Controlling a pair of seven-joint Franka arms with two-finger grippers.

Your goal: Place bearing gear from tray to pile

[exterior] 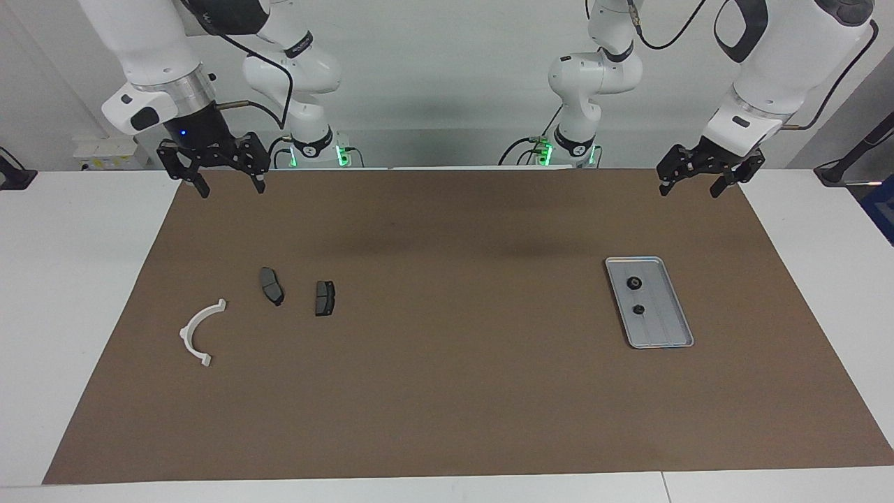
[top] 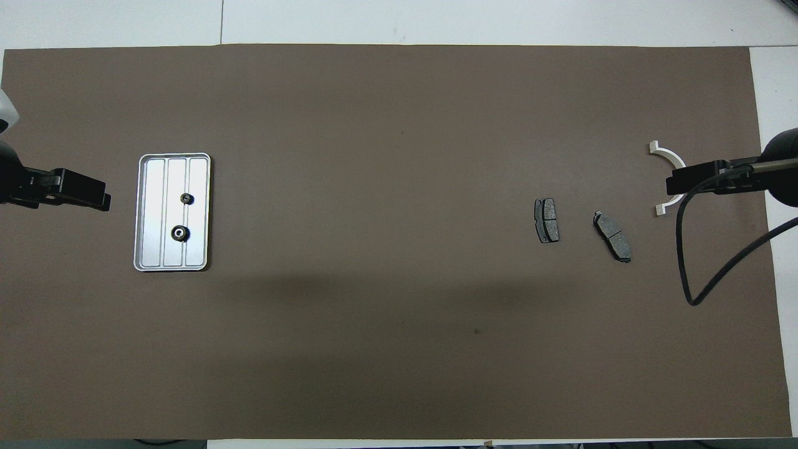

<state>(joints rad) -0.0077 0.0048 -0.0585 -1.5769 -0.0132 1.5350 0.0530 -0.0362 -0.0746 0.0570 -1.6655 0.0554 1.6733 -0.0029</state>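
Note:
The silver tray [exterior: 667,328] [top: 153,249] lies on the brown mat toward the left arm's end. Two small dark bearing gears rest in it, the larger one [exterior: 634,283] [top: 179,233] nearer to the robots than the smaller one [exterior: 638,309] [top: 186,198]. The pile lies toward the right arm's end: a white half-ring bracket [exterior: 201,332] [top: 664,153] and two dark pads [exterior: 272,286] [top: 613,236], [exterior: 325,297] [top: 547,220]. My left gripper [exterior: 690,190] [top: 103,201] hangs open and holds nothing, over the mat's end beside the tray. My right gripper [exterior: 232,188] [top: 670,186] hangs open too, above the pile's end, and covers part of the bracket in the overhead view.
The brown mat [exterior: 447,391] [top: 399,349] covers most of the white table [exterior: 70,279]. A black cable [top: 692,274] loops down from the right arm over the mat's end.

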